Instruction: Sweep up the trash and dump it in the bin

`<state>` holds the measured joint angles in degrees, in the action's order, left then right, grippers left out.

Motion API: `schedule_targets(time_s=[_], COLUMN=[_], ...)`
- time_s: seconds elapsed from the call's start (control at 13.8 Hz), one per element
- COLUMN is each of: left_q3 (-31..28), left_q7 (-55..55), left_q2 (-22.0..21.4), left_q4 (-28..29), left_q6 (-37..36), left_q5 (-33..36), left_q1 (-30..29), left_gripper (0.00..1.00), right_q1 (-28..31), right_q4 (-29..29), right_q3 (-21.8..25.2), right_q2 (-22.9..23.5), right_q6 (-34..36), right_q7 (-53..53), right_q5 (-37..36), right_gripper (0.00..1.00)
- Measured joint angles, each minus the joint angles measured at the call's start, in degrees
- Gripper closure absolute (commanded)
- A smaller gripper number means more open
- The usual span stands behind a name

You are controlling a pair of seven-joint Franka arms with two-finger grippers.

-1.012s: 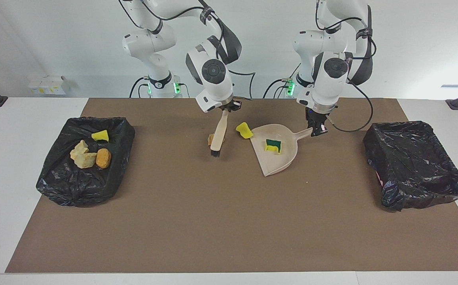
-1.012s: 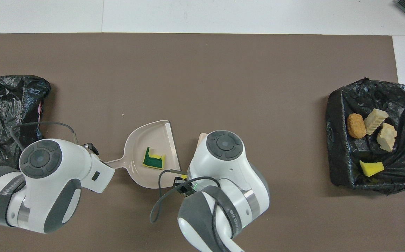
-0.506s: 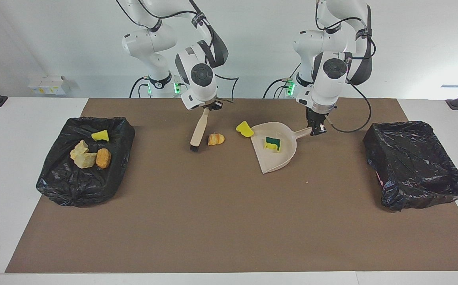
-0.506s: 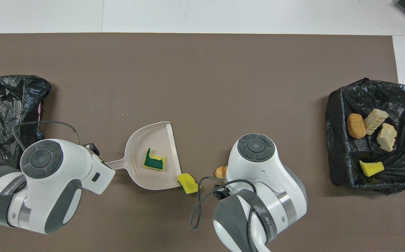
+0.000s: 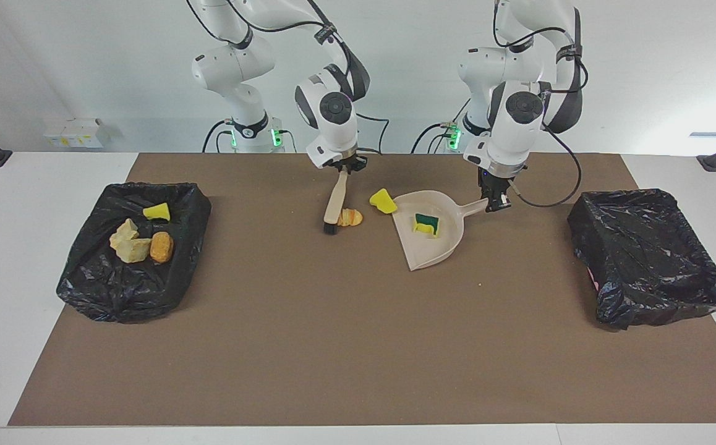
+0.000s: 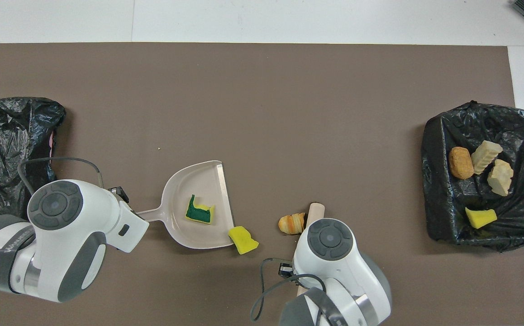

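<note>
— Any writing you can read from here?

— Nothing legible. There's lettering on the band round the left arm, too small to make out. A white box (image 5: 73, 132) sits on the table's edge at the right arm's end, with yellow marks I can't read.

— Where's the trash?

— Four chunks (image 5: 140, 238) lie in the black-lined bin (image 5: 132, 290) at the right arm's end: one yellow, two cream, one orange. A green-faced chunk (image 5: 426, 225) lies in the dustpan (image 5: 441, 250). A yellow chunk (image 5: 383, 201) touches the pan's lip at the corner nearer the robots. An orange chunk (image 5: 350, 217) lies on the brown mat (image 5: 358, 346), touching the brush (image 5: 334, 207) just by its bristles.

— And the grippers?

— The right gripper (image 5: 343, 169) is clamped on the brush handle's top, bristles down on the mat. The left gripper (image 5: 495, 204) is closed on the dustpan's handle, the pan flat on the mat.

— Anything else around?

— A second black-lined bin (image 5: 645, 259) at the left arm's end. Between the orange chunk and the pan's mouth sits only that yellow chunk.
</note>
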<state>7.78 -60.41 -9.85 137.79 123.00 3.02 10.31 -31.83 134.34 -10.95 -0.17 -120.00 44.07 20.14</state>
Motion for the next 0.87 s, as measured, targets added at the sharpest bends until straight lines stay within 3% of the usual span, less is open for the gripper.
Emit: schedule_targets(time_s=[0.58, 0.87], left_q3=[-0.09, -0.44], left_q7=[1.32, 7.63], left_q2=[0.02, 0.31], left_q4=[0.00, 0.00], left_q6=[0.16, 0.97], left_q5=[-0.05, -2.79], left_q1=[-0.04, -0.83], left_gripper=[1.00, 1.00], right_q1=[-5.12, -5.78], right_q4=[-16.69, -23.06], right_q3=[-0.06, 0.11], right_q2=[9.24, 11.91], right_q6=[-1.73, -1.17], right_q7=[2.83, 4.92], right_q5=[12.12, 12.66], right_gripper=[1.00, 1.00])
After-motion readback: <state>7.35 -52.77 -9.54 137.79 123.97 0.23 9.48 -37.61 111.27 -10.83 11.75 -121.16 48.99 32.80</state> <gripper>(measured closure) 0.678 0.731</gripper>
